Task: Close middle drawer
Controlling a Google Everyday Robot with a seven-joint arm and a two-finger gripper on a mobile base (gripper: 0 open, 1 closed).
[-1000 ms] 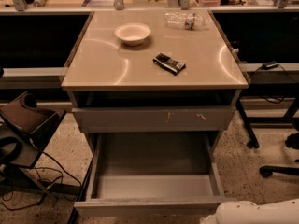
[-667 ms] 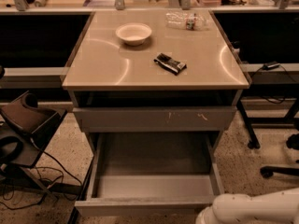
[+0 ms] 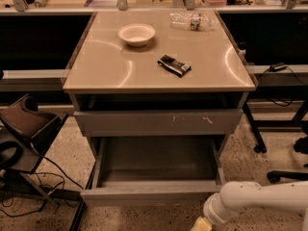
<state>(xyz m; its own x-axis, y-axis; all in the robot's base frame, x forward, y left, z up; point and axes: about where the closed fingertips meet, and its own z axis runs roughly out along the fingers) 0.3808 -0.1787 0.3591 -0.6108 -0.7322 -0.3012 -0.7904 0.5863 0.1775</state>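
Observation:
The middle drawer [image 3: 150,195] is pulled far out of the grey cabinet. Its plain flat front faces me and its grey inside [image 3: 156,160] holds nothing I can see. Above it is the drawer front with pale scratch marks [image 3: 156,123], standing slightly out from the cabinet. My white arm [image 3: 260,198] comes in from the bottom right. My gripper [image 3: 201,224] is at the bottom edge of the camera view, just below and in front of the right part of the middle drawer's front, mostly cut off by the frame.
On the cabinet top [image 3: 96,71] lie a white bowl [image 3: 136,34], a dark snack packet [image 3: 173,66] and a clear plastic bottle [image 3: 191,19]. A dark chair [image 3: 24,129] and cables stand at the left. Chair legs and a stand [image 3: 284,143] are at the right.
My arm has reached further left and up into view, bringing the gripper end closer to the right part of the middle drawer's front. The drawer has moved partly back into the cabinet.

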